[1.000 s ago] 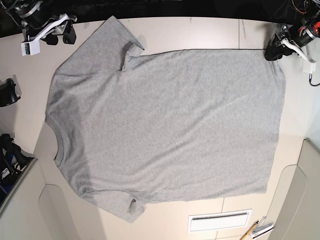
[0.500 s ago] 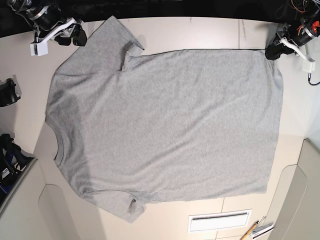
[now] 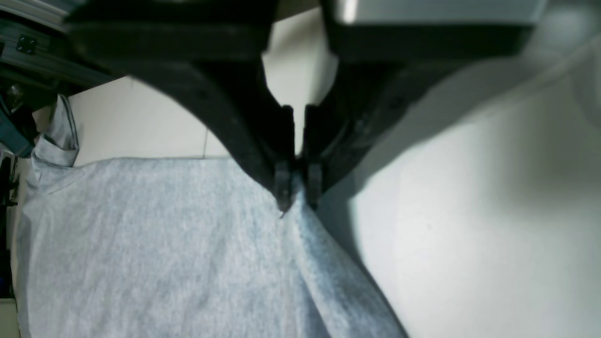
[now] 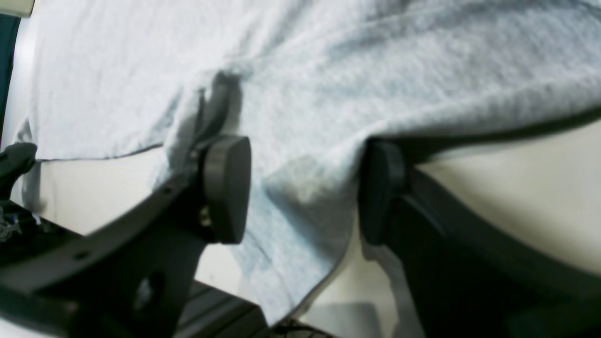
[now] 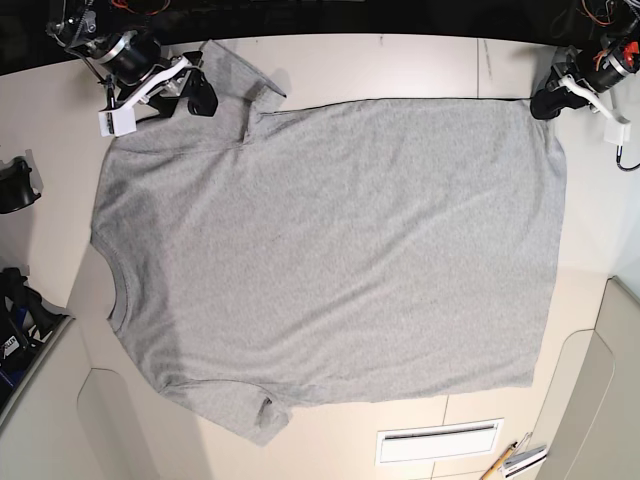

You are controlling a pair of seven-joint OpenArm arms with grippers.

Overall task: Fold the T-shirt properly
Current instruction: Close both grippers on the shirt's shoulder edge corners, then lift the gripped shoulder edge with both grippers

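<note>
Since the earlier base shots, the right gripper is swinging in from the 10 o'clock corner and is now sitting right at the upper sleeve, while the left gripper is staying parked on the hem corner at 1 o'clock.

Base view: the T-shirt is lying flat, plain side up, on the tabletop, collar pointing toward 9 o'clock and hem toward 3.

Left wrist view: the left gripper is pinching shut on the shirt, fingers clamped on the fabric corner.

Right wrist view: the right gripper is wide open, its fingers straddling the sleeve fabric with nothing clamped yet.

Looks like we're mid-grab for the first fold. I'm guessing the right one needs to close on the sleeve/shoulder edge, then both lift together and carry that far edge toward 6 o'clock.
</note>
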